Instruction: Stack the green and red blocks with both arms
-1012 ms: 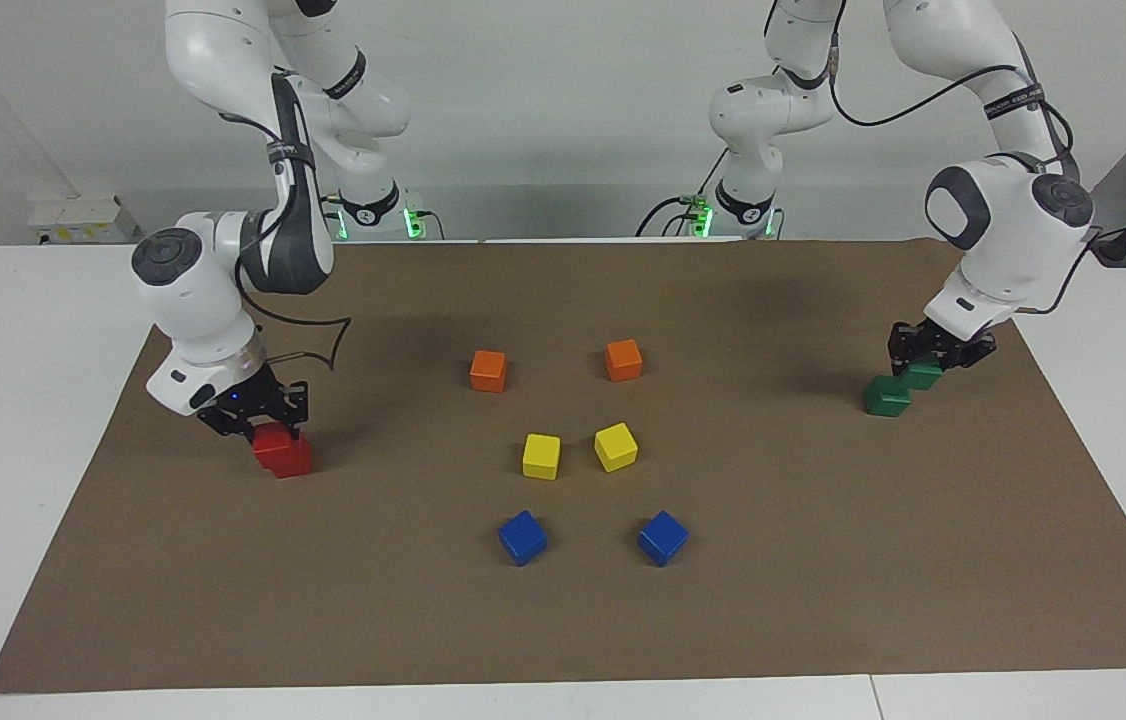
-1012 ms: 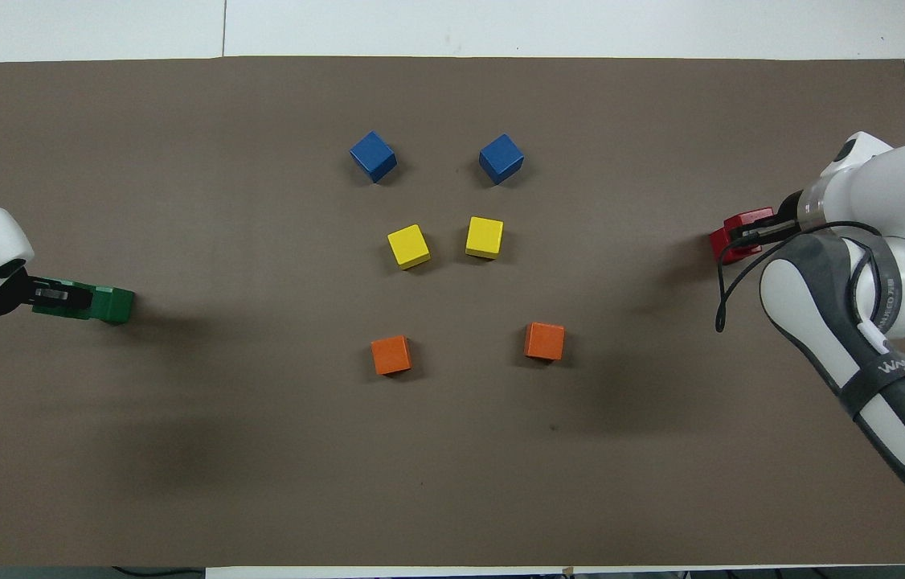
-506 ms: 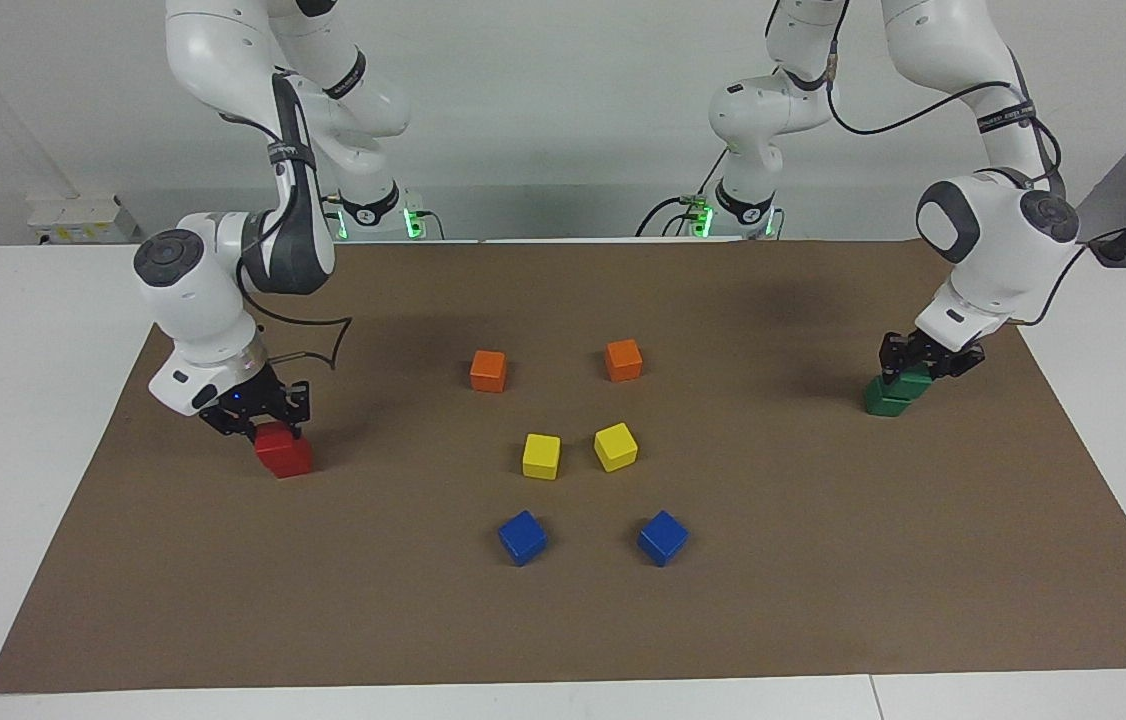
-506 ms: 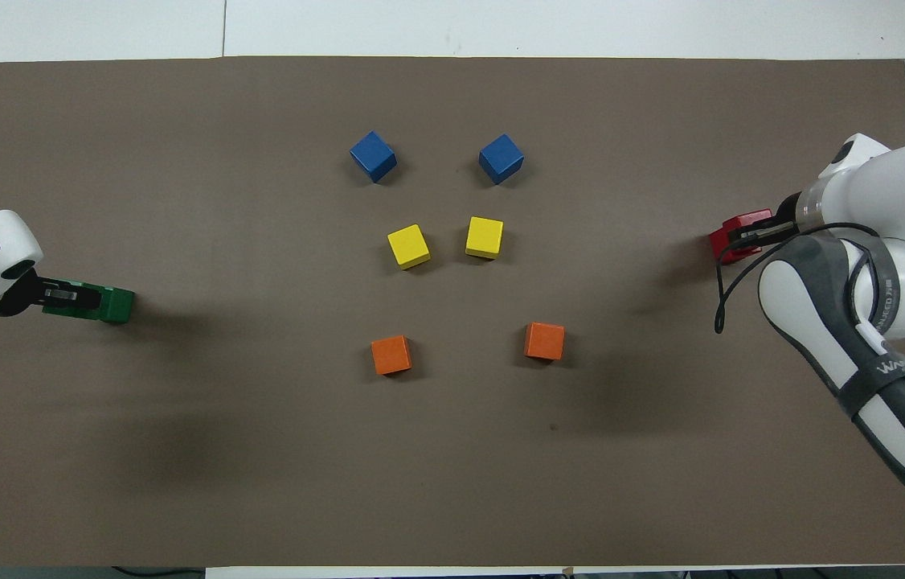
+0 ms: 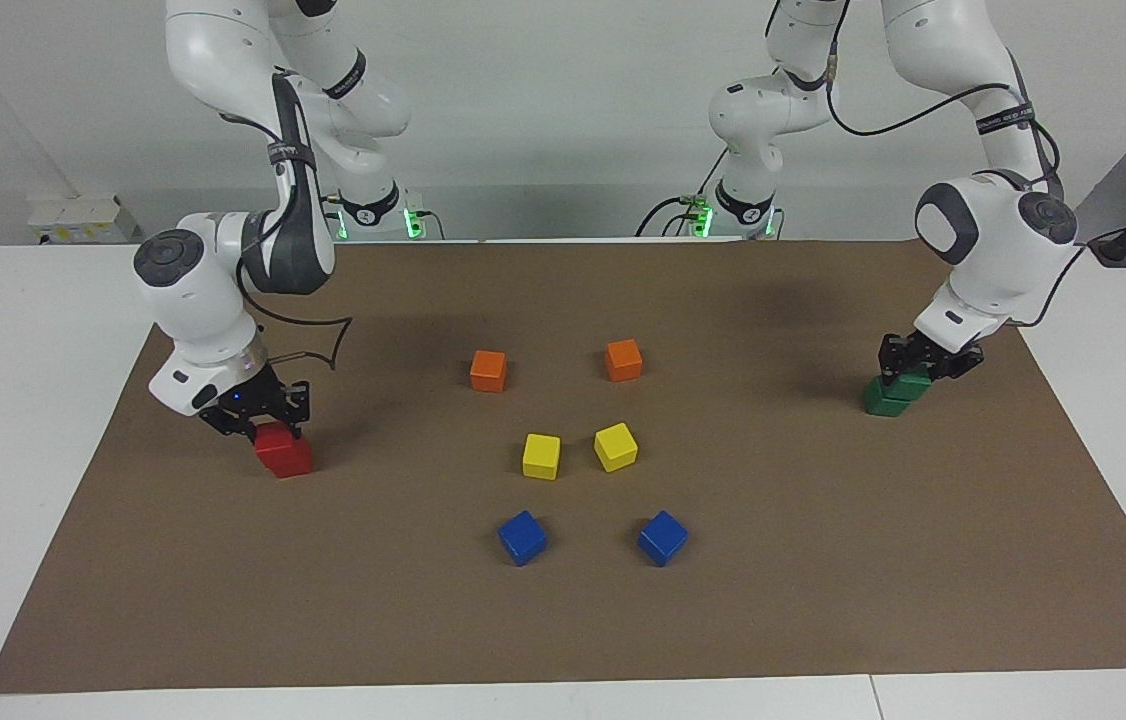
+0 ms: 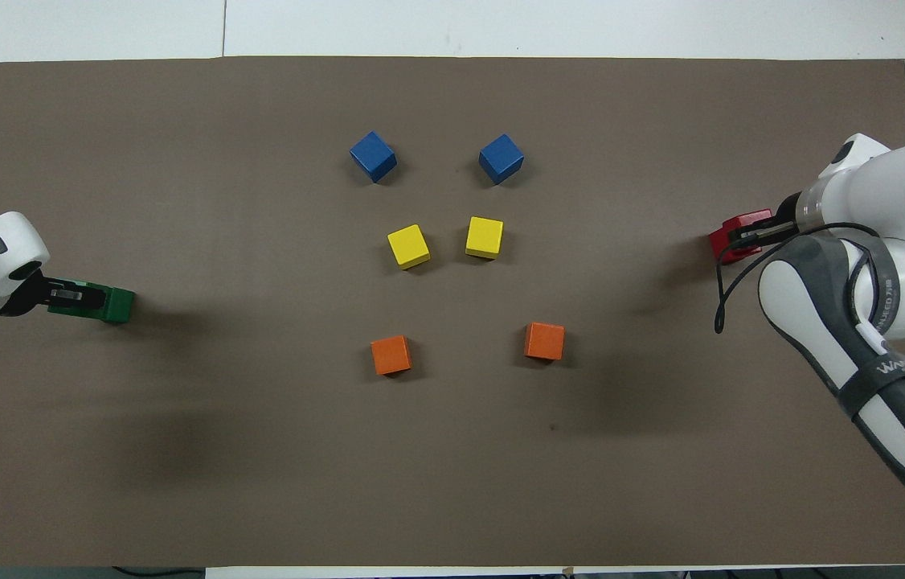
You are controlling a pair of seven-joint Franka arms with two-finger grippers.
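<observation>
With both grippers clamped on their upper blocks, the left gripper (image 5: pixel 908 366) should square its green block (image 5: pixel 913 384) over the lower green block (image 5: pixel 883 402) toward the left arm's end of the brown mat (image 5: pixel 563 620), while the right gripper (image 5: pixel 263 418) settles its red block (image 5: pixel 275 436) flat on the lower red block (image 5: pixel 287 458) at the mat's right-arm end before letting go.

Left claw (image 5: pixel 915 362) is covering most of the upper green block (image 5: pixel 913 381); can't tell if it's resting fully on the lower green block (image 5: pixel 881 400). Right claw (image 5: pixel 258 412) is hiding the top of the red stack (image 5: pixel 284 452), so the second red cube isn't separable. Overhead view is cutting off both arms at the frame edges.
</observation>
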